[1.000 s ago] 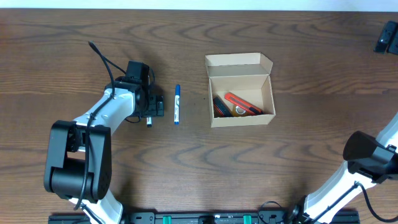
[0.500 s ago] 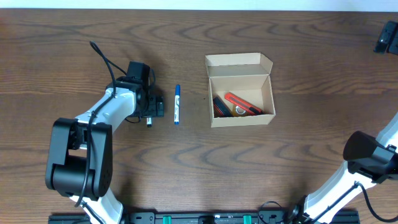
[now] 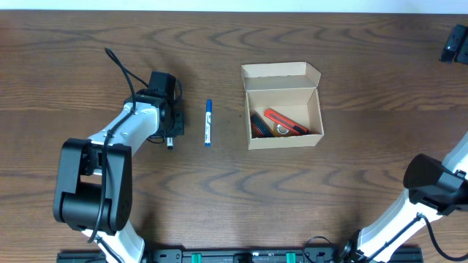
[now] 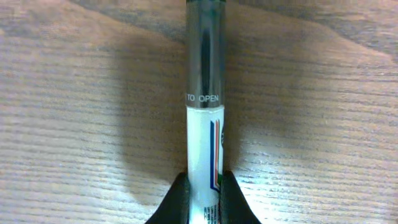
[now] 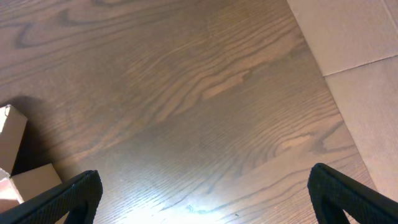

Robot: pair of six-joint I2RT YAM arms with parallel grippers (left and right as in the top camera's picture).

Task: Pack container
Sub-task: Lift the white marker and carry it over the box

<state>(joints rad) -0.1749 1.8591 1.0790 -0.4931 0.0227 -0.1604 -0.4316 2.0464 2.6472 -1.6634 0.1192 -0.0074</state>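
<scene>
**Overhead, left wrist, right wrist: left fingers pinched on a marker, right fingers spread wide, box lying open**

Overhead. Shows the left gripper (image 3: pixel 171 139) well to the left of the container (image 3: pixel 284 141), drawn together low over the table (image 3: pixel 351 204), with only a pale tip showing at its near end. Finds a blue-capped marker (image 3: pixel 208 123) lying flat between that gripper and the container, touching neither, parallel to the container's left wall. Shows the container as a small tan cardboard box, lid flap (image 3: pixel 281 72) folded back on the far side, mouth open upward. Picks out a red marker (image 3: pixel 285 121) slanted across its bottom, with darker items beside it. Places the right arm (image 3: pixel 431 183) well to the right of the container, nearer the viewer.

Left wrist. Shows both fingers (image 4: pixel 178 204) closed against the white barrel of a dark-capped marker (image 4: pixel 205 62), one on each side, touching it. Reads "TO OPEN" at the cap's lower edge. Cannot tell whether the marker rests on the wood or hangs just above it.

Right wrist. Shows the right gripper (image 5: pixel 205 199) with fingertips (image 5: pixel 62 199) at the two lower corners, spread wide, holding and touching nothing, bare wood between. Catches tan cardboard corners (image 5: pixel 12 134) at the left edge; cannot tell whether part of the container.
</scene>
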